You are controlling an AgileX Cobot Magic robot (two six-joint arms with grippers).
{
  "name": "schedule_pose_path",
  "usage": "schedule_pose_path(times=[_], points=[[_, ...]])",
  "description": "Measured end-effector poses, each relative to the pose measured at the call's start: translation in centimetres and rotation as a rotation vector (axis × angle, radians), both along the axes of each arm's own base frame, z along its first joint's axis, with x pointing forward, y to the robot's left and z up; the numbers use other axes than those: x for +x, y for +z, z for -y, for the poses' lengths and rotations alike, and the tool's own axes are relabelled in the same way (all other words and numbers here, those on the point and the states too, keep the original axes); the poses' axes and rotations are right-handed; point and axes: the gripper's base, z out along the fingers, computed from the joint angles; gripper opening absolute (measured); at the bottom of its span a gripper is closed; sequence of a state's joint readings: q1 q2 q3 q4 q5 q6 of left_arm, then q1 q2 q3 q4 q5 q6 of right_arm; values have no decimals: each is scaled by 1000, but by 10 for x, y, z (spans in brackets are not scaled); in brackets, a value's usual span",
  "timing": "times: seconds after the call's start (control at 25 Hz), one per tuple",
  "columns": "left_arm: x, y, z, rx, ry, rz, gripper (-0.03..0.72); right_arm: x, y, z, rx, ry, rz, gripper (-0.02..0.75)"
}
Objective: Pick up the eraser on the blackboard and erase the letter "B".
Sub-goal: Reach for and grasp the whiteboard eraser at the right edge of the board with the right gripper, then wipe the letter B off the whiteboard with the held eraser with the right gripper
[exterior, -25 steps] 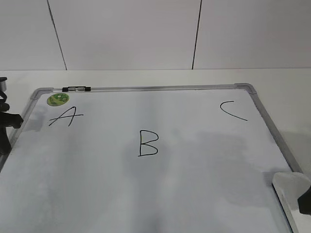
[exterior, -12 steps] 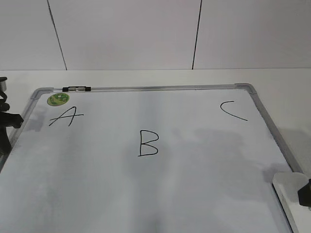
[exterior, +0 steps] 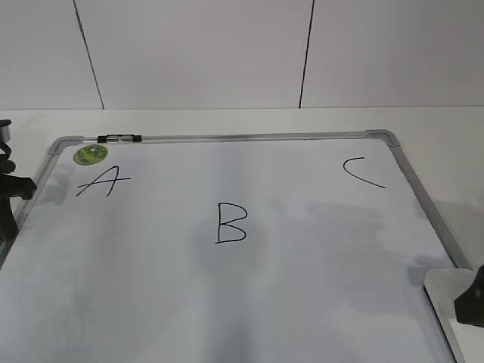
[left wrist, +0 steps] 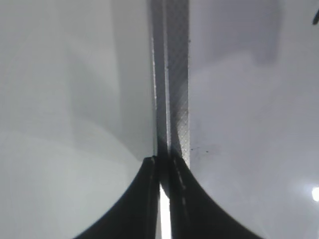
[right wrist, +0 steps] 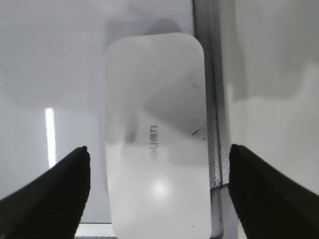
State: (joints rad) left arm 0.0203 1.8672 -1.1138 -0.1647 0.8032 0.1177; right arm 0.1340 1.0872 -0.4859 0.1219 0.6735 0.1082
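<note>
Right wrist view shows the right claw (right wrist: 155,164) released astride the eraser (right wrist: 155,134), whose 3 o'clock edge touches the blackboard (right wrist: 50,59) frame, likely snagging a finger.

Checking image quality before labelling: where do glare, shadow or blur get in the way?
Exterior view: sharp, soft grey shadows across the blackboard, letter "B" clear. Right wrist view: glare spot and shadow on the eraser, its lettering faint. Left wrist view: blurred, dim; the left hand looks shut.

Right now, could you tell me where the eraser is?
The eraser lies at the blackboard's near right corner, against the frame, between the open right gripper's fingers.
</note>
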Motion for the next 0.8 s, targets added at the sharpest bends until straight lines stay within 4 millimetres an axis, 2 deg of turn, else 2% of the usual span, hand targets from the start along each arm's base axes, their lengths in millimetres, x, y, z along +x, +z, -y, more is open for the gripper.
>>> schedule_pose_path(times=[0.4, 0.8], points=[[0, 0, 0, 0, 0, 2, 16, 13, -23, -2, -27, 40, -100, 670], [1, 0, 0, 0, 3, 10, 16, 25, -34, -4, -48, 93, -148, 669]])
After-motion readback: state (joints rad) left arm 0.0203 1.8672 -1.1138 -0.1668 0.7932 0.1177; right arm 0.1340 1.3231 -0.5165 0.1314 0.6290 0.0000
